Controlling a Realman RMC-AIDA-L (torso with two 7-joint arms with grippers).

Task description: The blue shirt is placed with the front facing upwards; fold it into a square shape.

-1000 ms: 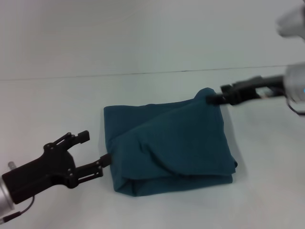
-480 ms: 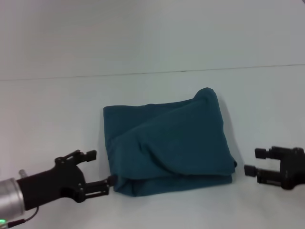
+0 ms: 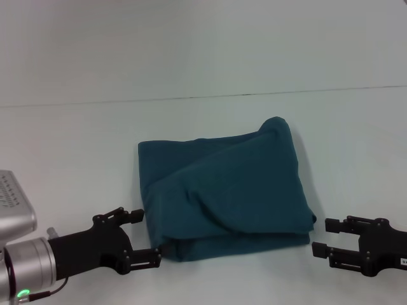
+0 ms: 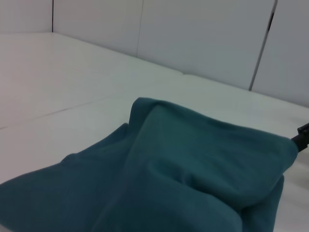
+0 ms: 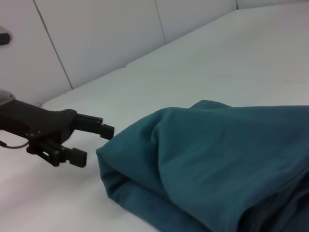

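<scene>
Head view: the blue shirt [image 3: 222,197] lies mid-table, folded into a rough square with a raised diagonal ridge and a peaked far-right corner. The left gripper [image 3: 145,237] sits at its near-left corner, jaws apart, empty. The right gripper [image 3: 325,237] rests just off the near-right corner, jaws apart, empty.

Left wrist view: the blue shirt [image 4: 183,193] shows bulky, uneven layers.

Right wrist view: the left gripper [image 5: 94,141] stands just beside the folded edge.

Judgement: folding appears nearly complete. For a clean square, flatten the ridge and square the peaked corner without dragging the lower layers.
</scene>
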